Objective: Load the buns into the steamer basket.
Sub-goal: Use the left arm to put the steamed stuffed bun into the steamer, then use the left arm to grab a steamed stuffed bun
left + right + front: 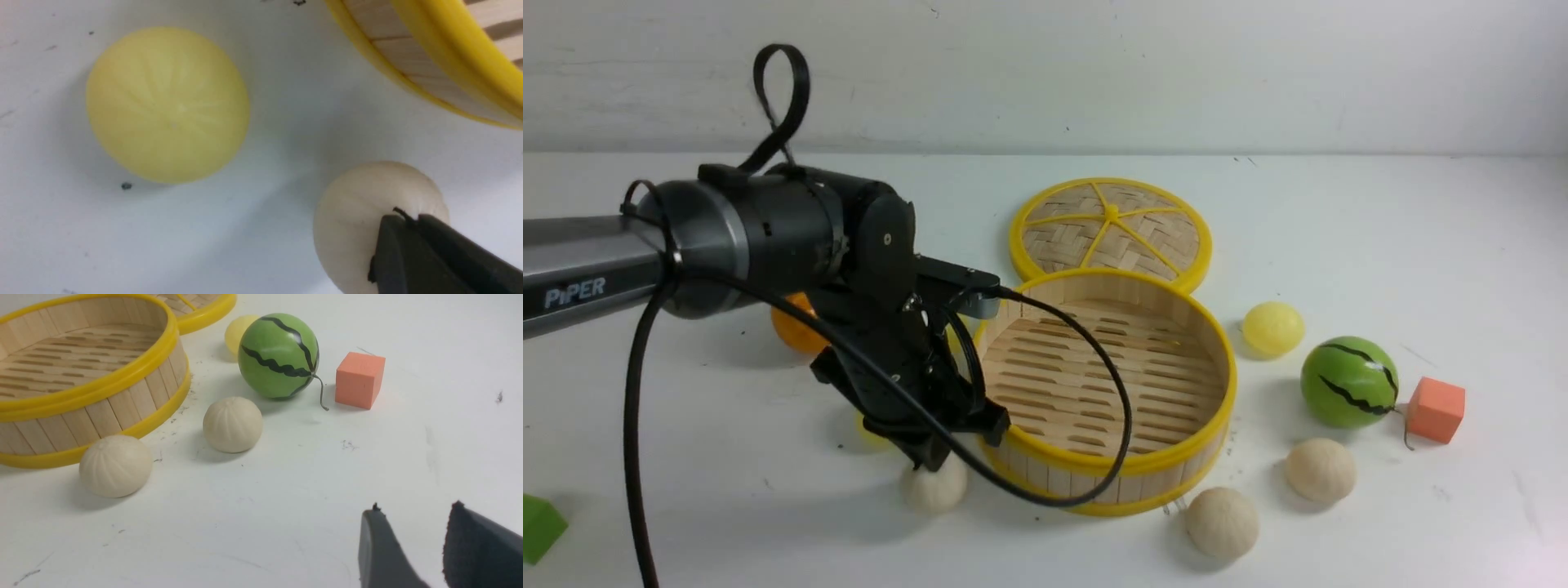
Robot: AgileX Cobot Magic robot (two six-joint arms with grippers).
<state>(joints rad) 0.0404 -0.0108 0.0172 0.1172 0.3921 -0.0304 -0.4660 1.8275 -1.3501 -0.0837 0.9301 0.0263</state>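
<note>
The steamer basket (1223,367) stands mid-table with nothing in it. My left gripper (929,461) is shut and empty, its tips just above a beige bun (935,487) by the basket's near left wall. In the left wrist view the shut gripper (408,218) overlaps that bun (355,212), with a yellow bun (167,106) beside it and the basket wall (429,53) close by. That yellow bun (870,433) is mostly hidden in the front view. Two beige buns (1221,523) (1320,469) and a yellow bun (1272,328) lie right of the basket. My right gripper (412,514) is open and empty over bare table.
The woven lid (1111,233) lies behind the basket. An orange fruit (796,331) sits behind my left arm. A watermelon ball (1349,381) and an orange cube (1436,408) are at the right. A green block (539,527) is at the near left edge.
</note>
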